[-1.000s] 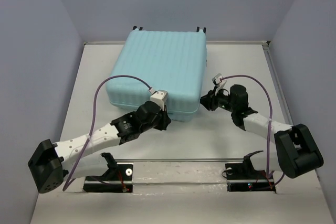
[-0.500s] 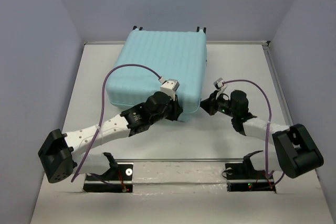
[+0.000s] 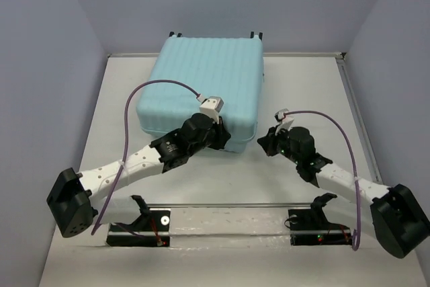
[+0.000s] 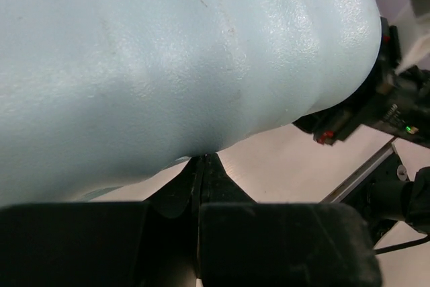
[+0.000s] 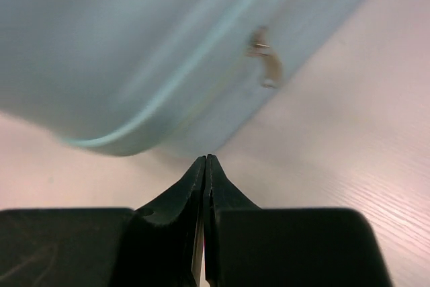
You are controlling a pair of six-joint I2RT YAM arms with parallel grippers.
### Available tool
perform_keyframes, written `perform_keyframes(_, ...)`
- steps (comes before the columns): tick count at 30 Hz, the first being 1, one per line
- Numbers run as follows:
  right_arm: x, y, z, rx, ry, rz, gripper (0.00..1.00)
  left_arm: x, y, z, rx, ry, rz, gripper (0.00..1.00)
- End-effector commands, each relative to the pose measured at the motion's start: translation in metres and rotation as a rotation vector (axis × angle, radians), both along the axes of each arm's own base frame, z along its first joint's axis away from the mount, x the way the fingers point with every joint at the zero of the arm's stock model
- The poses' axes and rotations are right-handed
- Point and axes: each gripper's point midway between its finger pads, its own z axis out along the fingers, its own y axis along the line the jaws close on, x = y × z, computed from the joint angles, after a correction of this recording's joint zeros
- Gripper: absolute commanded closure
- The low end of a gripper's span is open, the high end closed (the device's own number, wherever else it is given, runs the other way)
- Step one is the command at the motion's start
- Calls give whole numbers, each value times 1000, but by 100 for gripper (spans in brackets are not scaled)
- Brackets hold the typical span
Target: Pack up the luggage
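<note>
The luggage is a closed pale aqua ribbed hard-shell suitcase lying flat at the back middle of the table, wheels at its far edge. My left gripper is shut and empty, its tips against the suitcase's front edge, left of its near right corner; in the left wrist view the shell fills the top, with the gripper touching its lower edge. My right gripper is shut and empty, just right of that same corner. In the right wrist view the gripper points at the rounded corner, and a zipper pull hangs on the side.
A white table with walls at left, right and back. A metal rail runs across the near edge by the arm bases. The right arm shows in the left wrist view.
The left gripper rose a little at the suitcase's front edge, left of its near right corner. The right gripper dropped lower and nearer the front. The suitcase shifted slightly back and left.
</note>
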Motion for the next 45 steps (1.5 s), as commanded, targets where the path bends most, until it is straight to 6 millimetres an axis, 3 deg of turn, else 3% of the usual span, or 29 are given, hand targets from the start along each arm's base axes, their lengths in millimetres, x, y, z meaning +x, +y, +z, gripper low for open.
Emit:
perform_keyframes(1,56,-58,-9,-77,-17,-284,93,35,27,35,-57,-136,184,94)
perform_keyframes(2,62,-53,-7,-32,-14,-227,91,34,33,31,-39,-131,194,94)
perform_keyframes(3,73,-71,-2,-3,-18,-249,88,34,35,29,-28,-129,202,94)
perform_keyframes(5,76,-68,16,41,-79,-189,76,33,45,24,-1,-126,223,94)
perform_keyframes(8,68,-41,25,38,-141,22,53,37,63,24,13,-129,285,94)
perform_keyframes(9,68,-33,31,41,-160,75,49,39,68,24,16,-130,304,94)
perform_keyframes(15,72,-15,25,28,-177,264,45,47,108,19,50,-115,426,94)
perform_keyframes(20,69,-13,30,51,-234,360,41,48,114,23,47,-117,438,94)
perform_keyframes(28,70,-5,32,49,-269,458,44,47,112,16,53,-94,433,94)
perform_keyframes(34,71,2,34,100,-263,496,50,41,98,13,12,-84,358,94)
perform_keyframes(39,72,4,39,120,-279,507,62,32,78,11,-27,-81,245,94)
perform_keyframes(43,75,7,40,154,-289,503,89,23,62,8,-28,-92,174,94)
perform_keyframes(45,75,7,41,174,-279,497,92,16,53,10,-28,-104,145,94)
